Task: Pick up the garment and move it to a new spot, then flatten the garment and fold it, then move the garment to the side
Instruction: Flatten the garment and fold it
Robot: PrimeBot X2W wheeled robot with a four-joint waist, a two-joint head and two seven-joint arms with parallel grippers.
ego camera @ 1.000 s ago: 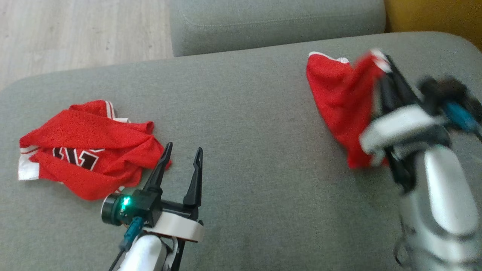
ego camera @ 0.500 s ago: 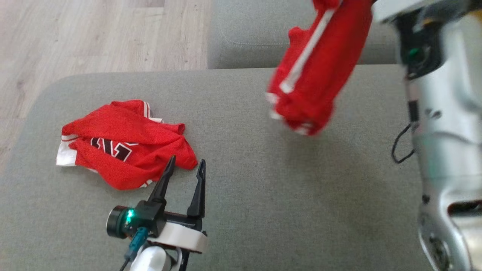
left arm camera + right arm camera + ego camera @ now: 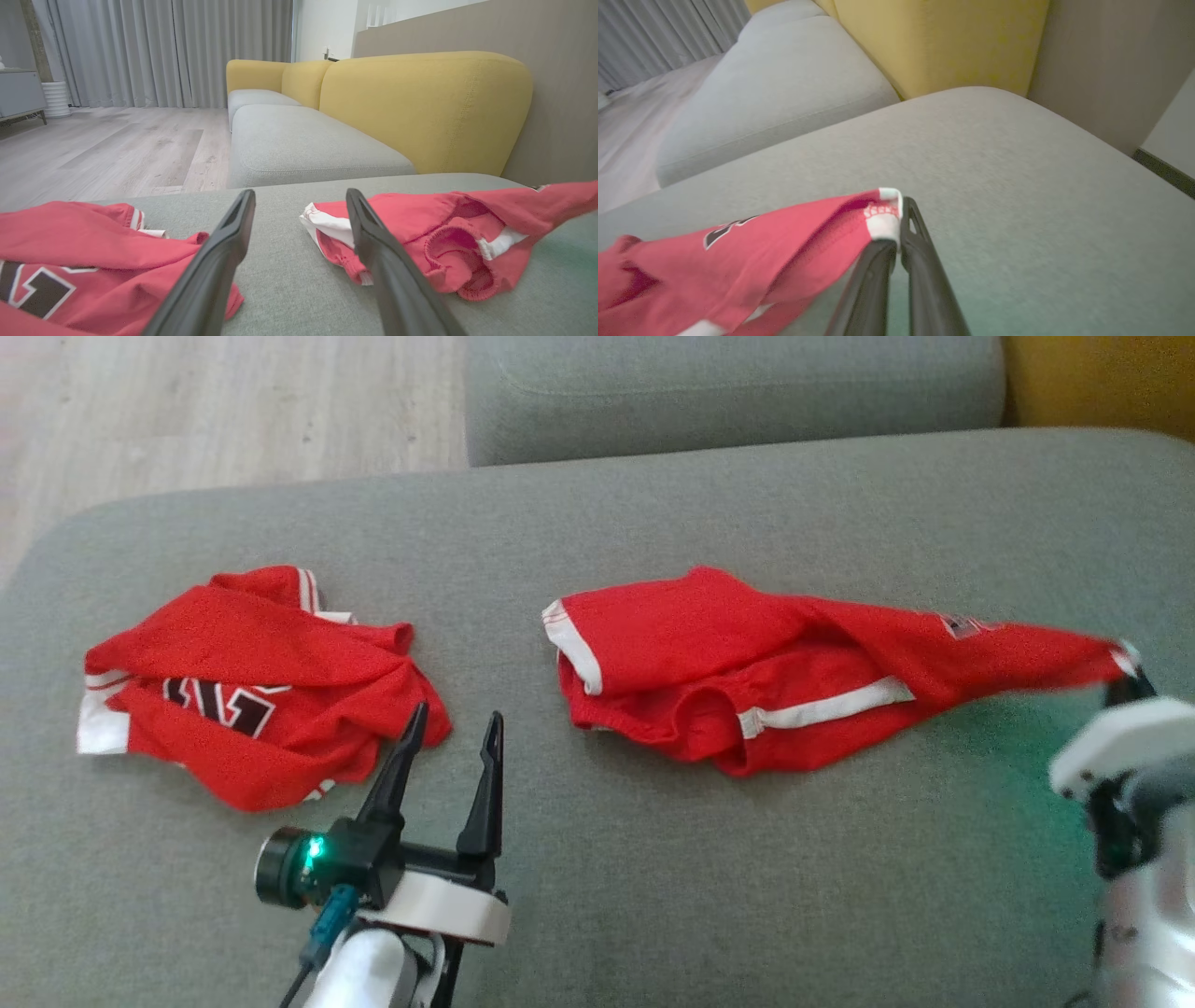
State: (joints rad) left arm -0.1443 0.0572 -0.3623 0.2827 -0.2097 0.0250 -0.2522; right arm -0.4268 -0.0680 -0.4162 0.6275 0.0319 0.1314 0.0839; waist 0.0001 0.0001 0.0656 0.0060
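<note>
In the head view, the red shorts (image 3: 747, 672) lie stretched out across the middle of the grey cushion (image 3: 653, 877), their white-edged end on the left and the other end drawn to a point at the right. There the right gripper (image 3: 1128, 683) is closed tight on the white-trimmed corner and holds it slightly off the cushion. A crumpled red jersey (image 3: 252, 686) lies at the left, well apart from the shorts. The left gripper (image 3: 457, 712) hovers between the two, fingers spread wide and holding nothing, its left fingertip just beside the jersey's edge. In the left wrist view, the left gripper (image 3: 300, 193) points across the cushion with its two fingers far apart, the jersey (image 3: 70, 242) to their left and the shorts (image 3: 420, 233) to their right, one finger overlapping the shorts' white-edged end. A yellow backrest (image 3: 420, 107), a wooden floor (image 3: 117, 149) and curtains (image 3: 163, 51) stand beyond. In the right wrist view, the right gripper (image 3: 899, 242) has its fingers pressed together on the white hem of the shorts (image 3: 761, 252), which trail away to the lower left over the cushion (image 3: 994, 177).
</note>
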